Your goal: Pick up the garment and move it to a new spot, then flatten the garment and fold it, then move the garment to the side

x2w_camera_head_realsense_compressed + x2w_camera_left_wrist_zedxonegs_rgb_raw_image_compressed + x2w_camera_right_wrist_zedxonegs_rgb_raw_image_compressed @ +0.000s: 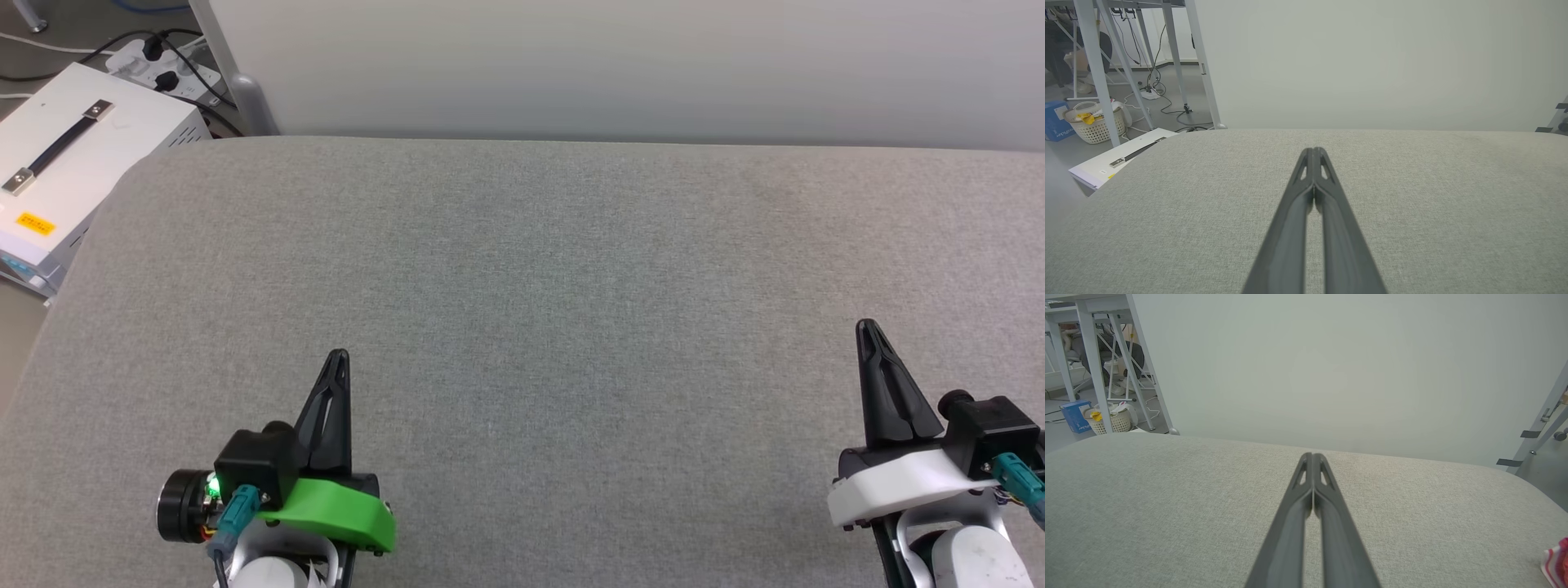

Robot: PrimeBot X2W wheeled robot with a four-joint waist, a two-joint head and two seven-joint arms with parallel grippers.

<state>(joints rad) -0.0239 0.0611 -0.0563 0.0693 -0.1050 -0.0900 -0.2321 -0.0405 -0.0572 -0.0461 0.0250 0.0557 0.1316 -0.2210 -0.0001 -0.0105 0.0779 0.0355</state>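
Left fingers (pixel 338 359): long, black, tapered, with slotted tips. They are pressed together tip to tip and hold nothing. Green housing (pixel 335 510) of moulded plastic sits behind them. Right fingers (pixel 868 328): same shape, also together and empty, white housing (pixel 898 482) behind. They sit well apart, high over the worktop (pixel 522 269). The worktop is matte grey woven fabric, fine weave, with rounded corners. Garment (pixel 1557 563): just a sliver of red-and-white striped cloth at the lower right edge of the right wrist view. It lies at the worktop's right side, apart from the right fingers. A white box (pixel 73 155) with a flat black strap handle sits off the far left corner.
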